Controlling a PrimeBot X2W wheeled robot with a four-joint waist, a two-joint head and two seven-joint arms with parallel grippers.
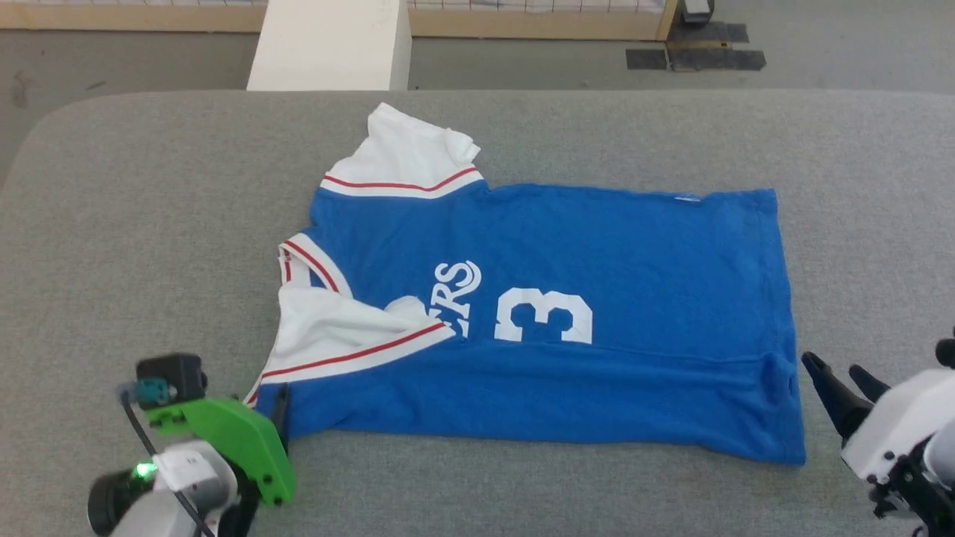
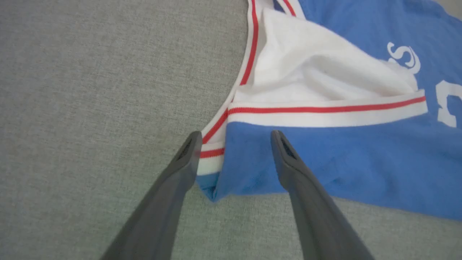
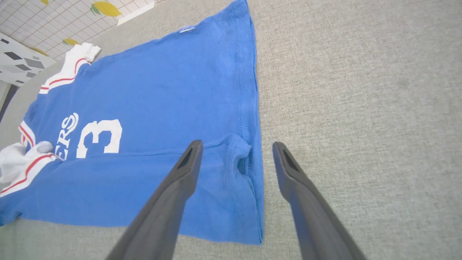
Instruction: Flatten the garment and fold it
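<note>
A royal-blue garment (image 1: 597, 261) lies sideways on a grey padded table (image 1: 149, 224), neck toward the robot's left and hem toward its right. At the far left, the left gripper (image 2: 235, 134) hangs over the near shoulder corner with its two dark fingers spread wide and nothing held; in the left wrist view they straddle the striped trim. Just beyond it, the near white sleeve (image 1: 336, 328) is flipped inward over the chest and hides the start of the white lettering (image 1: 459, 287). If a fold starts now, that sleeve would probably be trapped inside as a lump. A pinch here could also catch only the top layer, or the trim alone, and drag the shoulder askew. The far sleeve (image 1: 403, 153) is crumpled at the back edge and may fold unevenly. Right of the white number 3 (image 1: 543, 317), a long crease runs toward a small pucker (image 3: 242, 159) in the hem. The right gripper (image 3: 237, 143) is wide apart and empty, near that pucker. Pulling there without the left side anchored would likely slide the whole shirt instead of smoothing it.
</note>
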